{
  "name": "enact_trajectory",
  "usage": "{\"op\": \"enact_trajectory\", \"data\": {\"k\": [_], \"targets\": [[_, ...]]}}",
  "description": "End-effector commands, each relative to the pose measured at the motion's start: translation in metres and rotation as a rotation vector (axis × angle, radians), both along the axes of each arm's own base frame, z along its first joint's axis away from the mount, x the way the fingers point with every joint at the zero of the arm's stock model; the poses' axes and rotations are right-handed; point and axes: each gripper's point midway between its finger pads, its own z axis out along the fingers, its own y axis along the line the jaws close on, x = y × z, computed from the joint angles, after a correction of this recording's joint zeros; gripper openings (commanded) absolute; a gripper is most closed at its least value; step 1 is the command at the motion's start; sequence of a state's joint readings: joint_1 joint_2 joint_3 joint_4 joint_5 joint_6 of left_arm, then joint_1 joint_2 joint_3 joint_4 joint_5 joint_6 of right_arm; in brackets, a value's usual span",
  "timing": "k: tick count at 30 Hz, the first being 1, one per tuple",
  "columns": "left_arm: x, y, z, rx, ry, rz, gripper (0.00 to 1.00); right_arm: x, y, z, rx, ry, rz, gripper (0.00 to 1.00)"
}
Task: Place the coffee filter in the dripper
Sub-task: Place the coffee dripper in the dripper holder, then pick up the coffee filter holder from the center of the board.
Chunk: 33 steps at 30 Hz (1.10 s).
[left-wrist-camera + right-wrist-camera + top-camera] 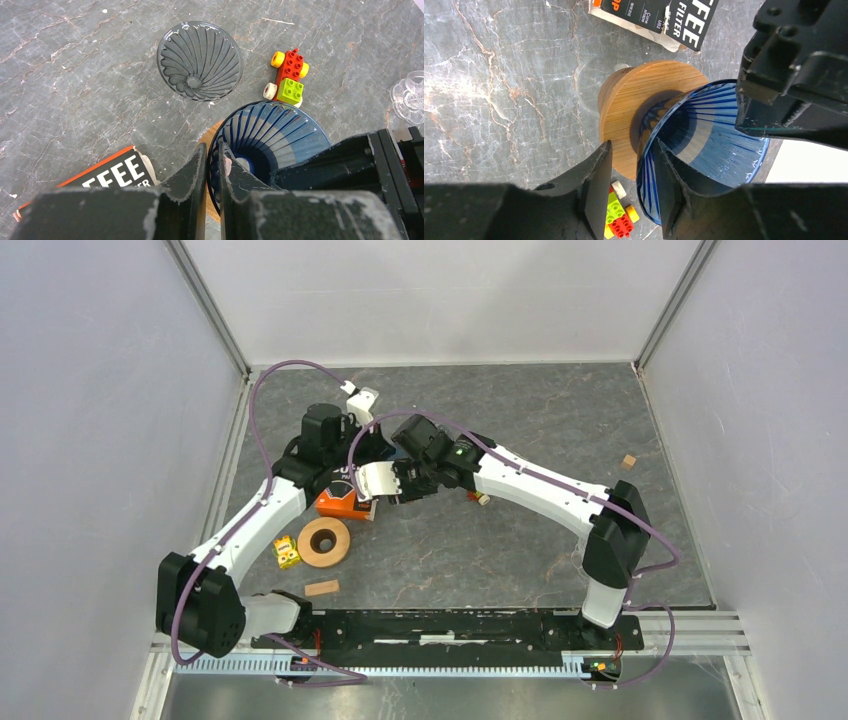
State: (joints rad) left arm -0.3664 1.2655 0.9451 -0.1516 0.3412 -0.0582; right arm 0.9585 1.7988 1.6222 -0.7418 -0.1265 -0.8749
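Observation:
A blue ribbed dripper (280, 130) hangs in the air between both grippers; it also shows in the right wrist view (709, 135) and looks blue from the top (375, 480). My left gripper (212, 150) is shut on its rim. My right gripper (633, 145) straddles the opposite rim, one finger inside and the outer finger standing clear of the wall. No loose paper filter shows. An orange and black coffee filter box (338, 504) lies on the table below, also in the left wrist view (117, 172) and the right wrist view (664, 20).
A wooden ring (323, 542) lies under the dripper, with a Lego car (287, 80) beside it. A second, grey dripper (200, 60) and a clear glass piece (410, 97) sit on the table. A wood block (322, 588) lies near the front; a small cube (628, 462) lies far right.

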Motion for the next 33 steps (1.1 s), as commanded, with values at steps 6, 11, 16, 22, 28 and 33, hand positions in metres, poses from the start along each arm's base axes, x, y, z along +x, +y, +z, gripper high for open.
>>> {"op": "enact_trajectory", "data": {"k": [6,11,16,22,28,33], "targets": [[-0.010,0.011,-0.018,0.087,0.059,-0.002,0.12,-0.008,-0.007,0.053,0.115,-0.009,-0.035,0.57],[-0.007,0.010,-0.006,0.077,0.037,-0.004,0.26,-0.016,-0.017,0.066,0.150,-0.004,-0.039,0.65],[-0.002,0.007,0.017,0.065,-0.032,-0.025,0.56,-0.019,-0.045,0.072,0.218,-0.001,-0.087,0.68],[0.004,0.005,0.053,0.041,-0.121,-0.024,0.80,-0.006,-0.104,0.087,0.366,0.024,-0.212,0.70],[0.001,0.013,0.070,0.066,-0.136,-0.001,0.88,0.004,-0.176,0.068,0.399,0.028,-0.424,0.70],[-0.009,0.058,0.051,0.196,-0.030,0.115,0.86,-0.002,-0.213,0.038,0.382,0.058,-0.549,0.69]]}}
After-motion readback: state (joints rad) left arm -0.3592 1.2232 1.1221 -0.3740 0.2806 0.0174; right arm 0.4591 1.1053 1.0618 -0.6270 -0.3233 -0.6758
